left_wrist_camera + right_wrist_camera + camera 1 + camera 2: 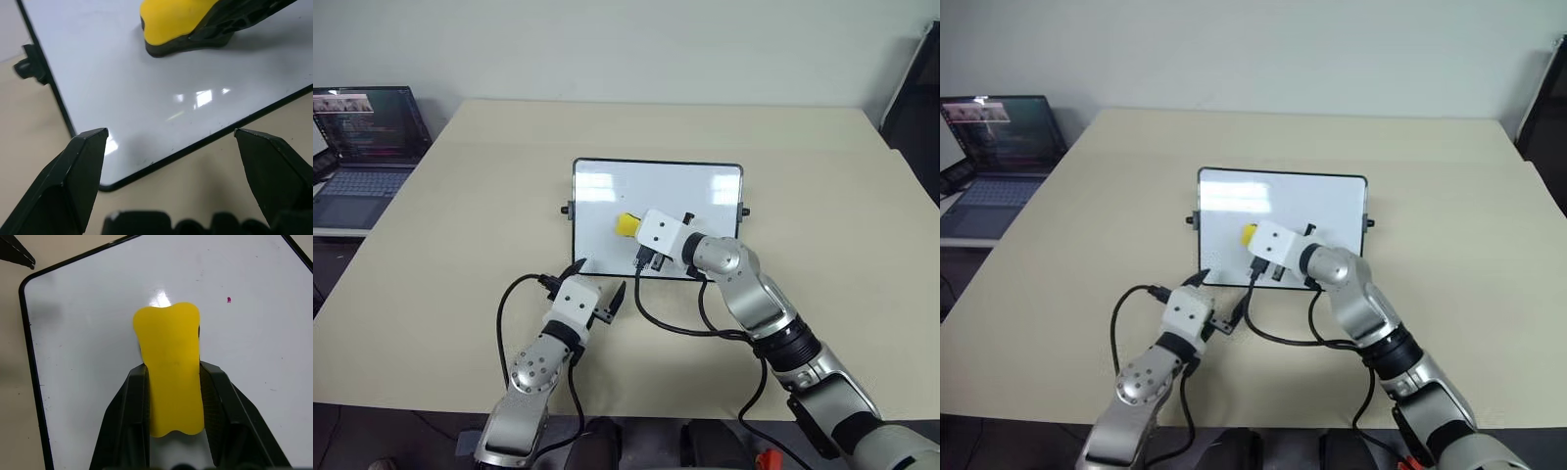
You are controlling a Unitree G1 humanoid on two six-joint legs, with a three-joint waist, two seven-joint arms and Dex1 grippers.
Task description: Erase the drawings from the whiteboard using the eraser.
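The whiteboard lies flat in the middle of the beige table, glossy white with a thin black frame. My right gripper is shut on the yellow eraser, whose dark underside rests on the board's left half. Of the drawings I make out just a tiny red speck on the white surface beside the eraser. My left gripper hangs open and empty just off the board's near left corner, with its black fingertips spread wide.
An open laptop stands on a lower side table at the far left. Black cables loop over the table in front of the board. A dark object stands past the table's far right corner.
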